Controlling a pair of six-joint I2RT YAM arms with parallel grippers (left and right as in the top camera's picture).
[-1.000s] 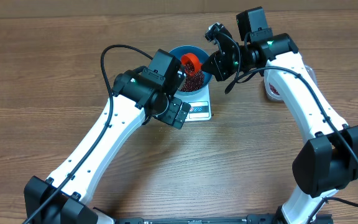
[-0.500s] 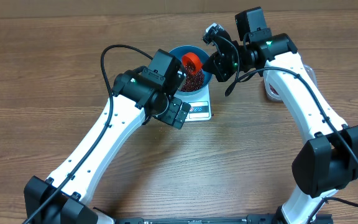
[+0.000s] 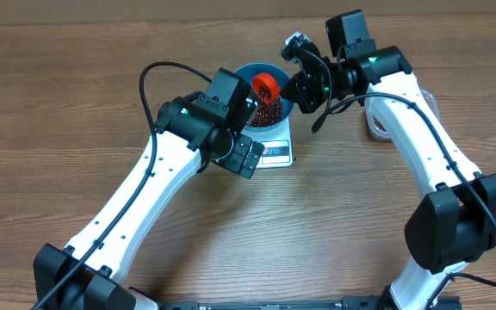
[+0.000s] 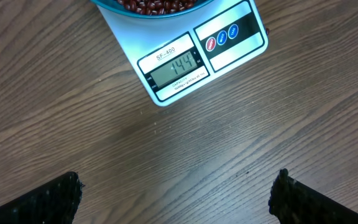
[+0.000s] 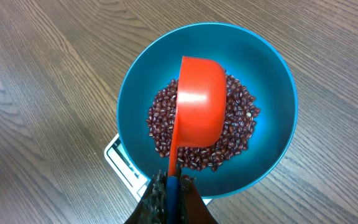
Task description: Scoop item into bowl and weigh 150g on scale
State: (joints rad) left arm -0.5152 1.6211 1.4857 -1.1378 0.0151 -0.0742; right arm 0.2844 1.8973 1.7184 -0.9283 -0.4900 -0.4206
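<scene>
Beans point(image 5: 238, 118) lay heaped in blue bowl point(image 5: 272, 68) on white scale point(image 4: 173, 68) — just ahead of right gripper point(image 5: 174, 186), clamped tight on handle of orange scoop point(image 5: 197, 106) tipped on its side over them. Left gripper point(image 4: 176, 199) spread wide, empty, hovering near scale's display point(image 4: 176, 65) — reading 144.

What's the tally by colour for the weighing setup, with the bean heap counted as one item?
Blue: 1, bowl
Orange: 1, scoop
White: 1, scale
Dark red-brown: 1, bean heap
Total: 4
</scene>
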